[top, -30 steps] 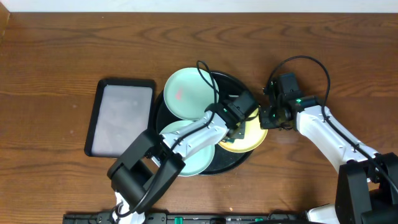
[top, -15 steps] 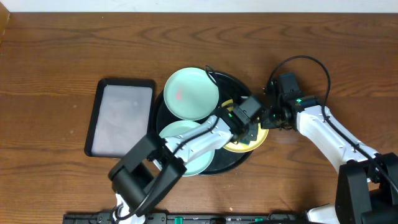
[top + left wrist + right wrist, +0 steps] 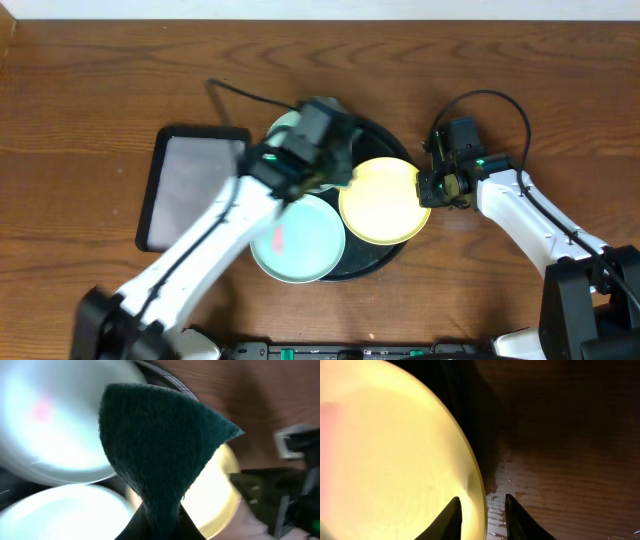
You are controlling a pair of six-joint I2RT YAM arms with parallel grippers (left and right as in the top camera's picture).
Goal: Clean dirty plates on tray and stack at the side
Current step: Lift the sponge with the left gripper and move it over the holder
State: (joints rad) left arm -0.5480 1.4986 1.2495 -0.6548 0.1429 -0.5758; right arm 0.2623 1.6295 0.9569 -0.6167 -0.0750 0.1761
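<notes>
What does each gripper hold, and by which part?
Left gripper: green scouring pad, by its narrow end. Right gripper: straddles yellow plate's rim; clamping unclear.

Shows the pale yellow plate (image 3: 385,450) across the left side, with a faint pink smear (image 3: 327,445) at its left edge. Sets the right gripper (image 3: 484,517) astride the plate's rim, jaws apart, one dark finger (image 3: 451,519) over the plate, the other over the wooden table (image 3: 570,450). Shows wet glints on the wood beside the rim, and a strip of the black tray (image 3: 455,390) above.
</notes>
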